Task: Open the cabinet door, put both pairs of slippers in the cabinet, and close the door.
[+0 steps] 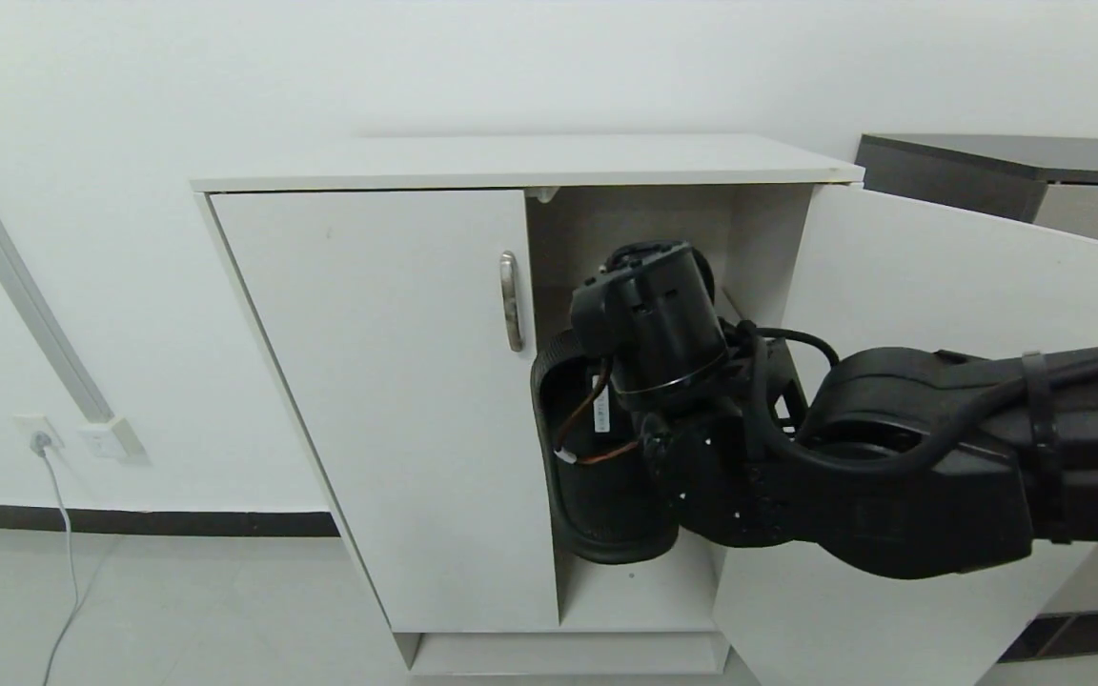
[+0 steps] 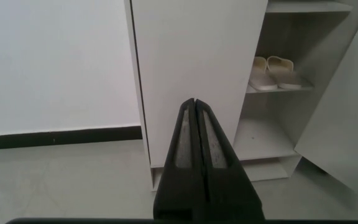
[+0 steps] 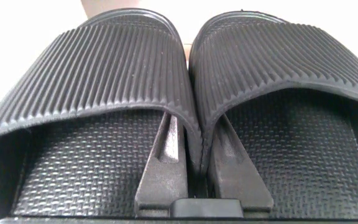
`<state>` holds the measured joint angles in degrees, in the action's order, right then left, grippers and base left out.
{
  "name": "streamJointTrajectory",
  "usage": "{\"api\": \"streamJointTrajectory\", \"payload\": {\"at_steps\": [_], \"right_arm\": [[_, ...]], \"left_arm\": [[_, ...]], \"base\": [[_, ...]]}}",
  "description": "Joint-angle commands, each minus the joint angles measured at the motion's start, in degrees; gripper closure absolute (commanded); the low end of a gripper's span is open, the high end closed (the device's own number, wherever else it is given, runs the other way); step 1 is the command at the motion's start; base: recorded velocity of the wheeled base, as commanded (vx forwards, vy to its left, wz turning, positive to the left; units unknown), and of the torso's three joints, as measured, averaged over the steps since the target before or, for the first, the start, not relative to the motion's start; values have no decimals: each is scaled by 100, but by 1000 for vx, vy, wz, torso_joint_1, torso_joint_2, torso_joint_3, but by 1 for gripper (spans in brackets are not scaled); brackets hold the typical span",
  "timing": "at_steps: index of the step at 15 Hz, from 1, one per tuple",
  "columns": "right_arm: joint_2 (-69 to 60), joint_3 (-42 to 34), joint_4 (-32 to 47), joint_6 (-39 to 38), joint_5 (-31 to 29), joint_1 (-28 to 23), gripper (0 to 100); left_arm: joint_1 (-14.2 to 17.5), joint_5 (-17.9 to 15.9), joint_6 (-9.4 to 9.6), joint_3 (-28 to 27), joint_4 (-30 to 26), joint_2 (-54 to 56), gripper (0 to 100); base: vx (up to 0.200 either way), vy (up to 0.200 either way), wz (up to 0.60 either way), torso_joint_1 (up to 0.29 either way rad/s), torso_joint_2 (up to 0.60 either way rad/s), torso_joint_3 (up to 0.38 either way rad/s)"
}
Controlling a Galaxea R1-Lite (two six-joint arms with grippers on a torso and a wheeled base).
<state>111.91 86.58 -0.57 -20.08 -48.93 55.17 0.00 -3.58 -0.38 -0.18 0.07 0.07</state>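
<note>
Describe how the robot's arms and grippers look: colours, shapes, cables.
The right arm is matte black, with bulky rounded housings, a cylindrical wrist joint, a thick black cable looped alongside and thin orange wires near the wrist. The left gripper has two long, tapering black fingers faced with grey textured pads. The right gripper has similar slim black fingers.

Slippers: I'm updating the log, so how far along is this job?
Done: the right door stands open and the beige slippers sit on a shelf inside. In hand: the right gripper pinches the black slippers at the cabinet opening. Remaining: set them down, let go, shut the door.
</note>
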Motion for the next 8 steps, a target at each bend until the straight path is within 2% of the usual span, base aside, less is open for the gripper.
{"api": "streamJointTrajectory", "payload": {"at_steps": [1, 4, 8], "right_arm": [[-90, -36, 84, -163, 7, -191, 100], [-99, -537, 49, -427, 68, -385, 100], [-99, -853, -444, -392, 68, -402, 100]], "left_arm": [[0, -2, -15, 1, 1, -7, 100], [0, -2, 20, 1, 1, -7, 100], [0, -2, 3, 1, 1, -7, 100]], "base": [[0, 0, 0, 0, 0, 0], [0, 0, 0, 0, 0, 0], [0, 0, 0, 0, 0, 0]]}}
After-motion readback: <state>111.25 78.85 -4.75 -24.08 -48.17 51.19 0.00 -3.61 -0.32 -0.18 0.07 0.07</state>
